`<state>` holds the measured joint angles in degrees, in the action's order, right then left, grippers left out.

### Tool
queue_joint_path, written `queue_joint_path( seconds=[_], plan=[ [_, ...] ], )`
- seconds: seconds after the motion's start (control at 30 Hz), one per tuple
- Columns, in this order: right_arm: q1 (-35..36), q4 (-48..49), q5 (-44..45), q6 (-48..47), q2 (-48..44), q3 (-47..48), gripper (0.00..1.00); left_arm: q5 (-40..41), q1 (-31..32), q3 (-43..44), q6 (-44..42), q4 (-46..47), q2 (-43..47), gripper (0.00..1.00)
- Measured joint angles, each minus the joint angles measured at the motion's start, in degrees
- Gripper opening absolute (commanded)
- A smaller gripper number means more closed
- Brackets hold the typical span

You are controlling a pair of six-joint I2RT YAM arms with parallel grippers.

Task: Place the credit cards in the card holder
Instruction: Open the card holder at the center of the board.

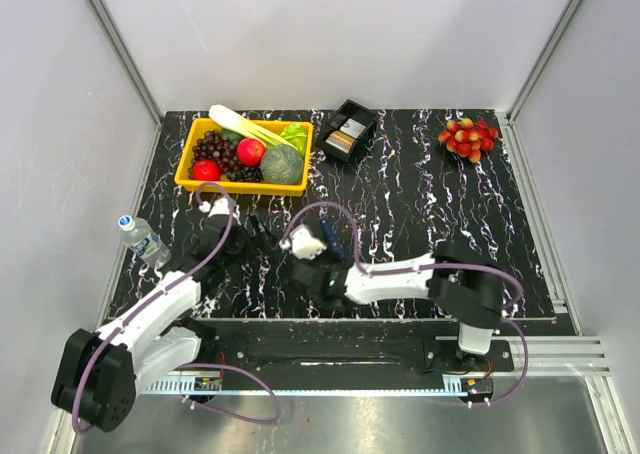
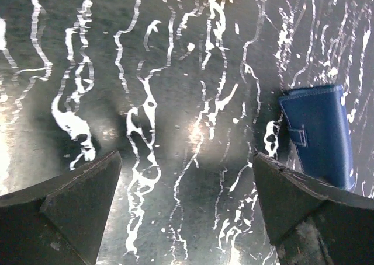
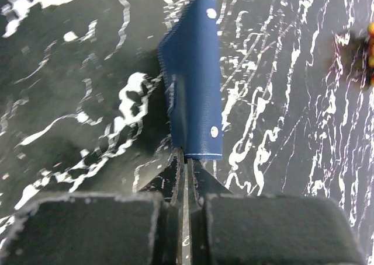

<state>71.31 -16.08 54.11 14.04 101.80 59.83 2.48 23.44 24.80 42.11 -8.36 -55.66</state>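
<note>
Two grippers low over black marbled table (image 1: 420,194). Right gripper (image 3: 184,164) pinched shut on near edge of card holder (image 3: 196,84); dark-blue case is folded and stretches away from the fingertips. Left gripper (image 2: 187,155) spread wide over bare tabletop, holder just beside its right finger. Credit cards (image 1: 346,136) well apart from both, in black tray (image 1: 366,115) at far edge, near yellow fruit basket (image 1: 190,179). Water bottle (image 1: 143,239) at left edge.

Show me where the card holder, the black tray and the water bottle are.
card holder (image 3: 196,84), right wrist view, middle of its blue cover.
black tray (image 1: 356,106), top view, far rim.
water bottle (image 1: 143,239), top view, clear body.
</note>
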Motion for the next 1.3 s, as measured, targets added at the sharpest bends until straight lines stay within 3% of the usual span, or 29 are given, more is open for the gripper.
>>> queue_joint_path(
  seconds=[0.23,0.3,0.43,0.53,0.7,0.83,0.9,1.0,1.1,1.3],
  plan=[
    [8.4,-2.5,3.7,-1.4,6.2,1.8,0.0,-0.3,-6.6,-1.9,-0.1,-3.3,4.3,0.99],
    [9.4,-3.3,3.2,-1.4,6.3,2.0,0.06,-0.4,-7.8,-2.0,-0.1,-4.0,4.9,0.99],
    [9.6,-3.5,-0.5,-0.4,6.2,2.6,0.48,-0.7,-8.9,-2.0,-0.2,-4.2,5.1,0.99],
    [9.6,-3.1,-4.9,0.8,5.0,2.1,0.62,-0.8,-8.9,-2.0,-0.4,-4.5,5.1,0.99],
    [9.6,-1.1,-13.2,1.2,-4.2,-0.8,0.67,-1.0,-9.3,-2.0,-1.1,-5.5,5.2,0.99],
    [8.2,2.5,-17.9,3.9,-15.3,-4.5,0.62,-2.6,-9.4,-2.0,-2.7,-5.6,6.1,0.98],
    [4.4,3.2,-20.9,6.3,-20.0,-6.3,0.61,-4.2,-9.4,-1.9,-3.4,-5.2,6.1,0.97],
    [-7.2,4.4,-26.1,10.9,-24.6,-9.3,0.58,-6.1,-8.0,-1.8,-4.0,-4.1,4.7,0.96],
    [-15.6,4.3,-30.3,14.7,-24.5,-10.9,0.55,-6.4,-2.6,-1.1,-3.9,-2.7,1.7,0.92],
    [-24.2,4.4,-41.9,22.5,-19.8,-13.9,0.52,-8.3,4.8,-0.8,-1.6,3.2,-4.9,0.83]
  ],
)
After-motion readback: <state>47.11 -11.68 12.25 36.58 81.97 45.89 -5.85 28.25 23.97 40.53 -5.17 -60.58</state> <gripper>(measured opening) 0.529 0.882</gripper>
